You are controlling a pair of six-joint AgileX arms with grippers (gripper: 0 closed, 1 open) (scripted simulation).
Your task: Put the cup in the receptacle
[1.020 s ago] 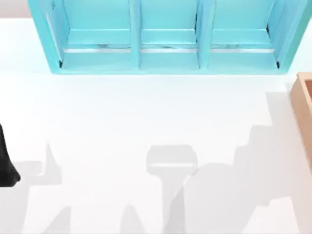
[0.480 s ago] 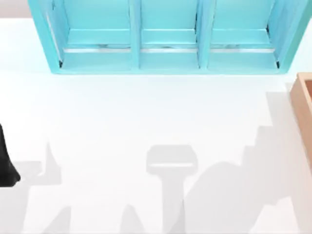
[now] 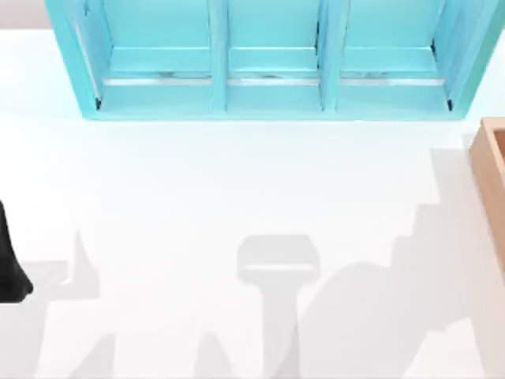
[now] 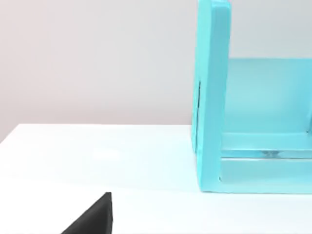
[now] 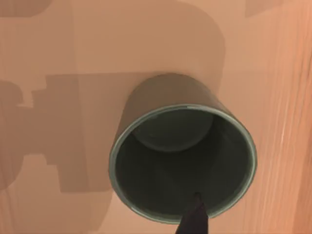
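Bright, soft grey shadows on table [image 3: 197, 181]

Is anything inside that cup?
Empty. The right wrist view looks straight into the cup: bare bottom, only a dark gripper finger at its rim.

Matte cup [image 5: 183, 161] w/ smooth walls on wood-grain receptacle [image 5: 97, 48].

No legible text, label, brand, number or sign is found in any view. The turquoise shelf unit [image 3: 272, 59] at the upper part of the top view is unmarked. The wooden box [image 3: 491, 170] at the right edge is unmarked. The cup [image 5: 183, 161] at the centre of the right wrist view is plain inside and out.
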